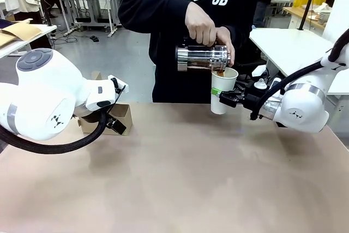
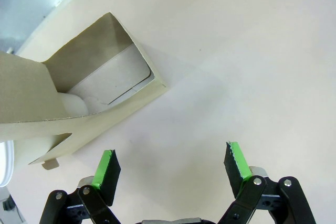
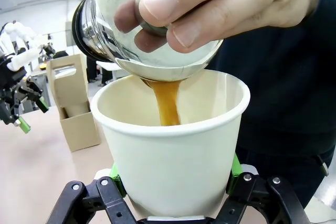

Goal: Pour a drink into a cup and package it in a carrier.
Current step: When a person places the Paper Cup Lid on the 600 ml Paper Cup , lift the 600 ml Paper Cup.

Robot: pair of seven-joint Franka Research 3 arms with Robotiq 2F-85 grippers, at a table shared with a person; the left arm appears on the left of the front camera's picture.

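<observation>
A person's hand (image 1: 203,25) tips a clear jar (image 1: 202,58) on its side over the white paper cup (image 1: 222,90). The brown drink (image 3: 167,103) streams from the jar's mouth (image 3: 152,51) into the cup (image 3: 173,161). My right gripper (image 1: 229,99) is shut on the cup's lower half and holds it upright above the table's far edge. Its green pads (image 3: 234,169) press on both sides of the cup. My left gripper (image 2: 170,163) is open, with nothing between its fingers, over bare table just beside the brown cardboard carrier (image 2: 79,93). The carrier (image 1: 106,119) stands at the far left, partly behind my left arm.
The person stands at the table's far side in a dark hoodie (image 1: 163,9). The tan tabletop (image 1: 180,178) in front of both arms is bare. A white table (image 1: 294,47) stands behind at the right.
</observation>
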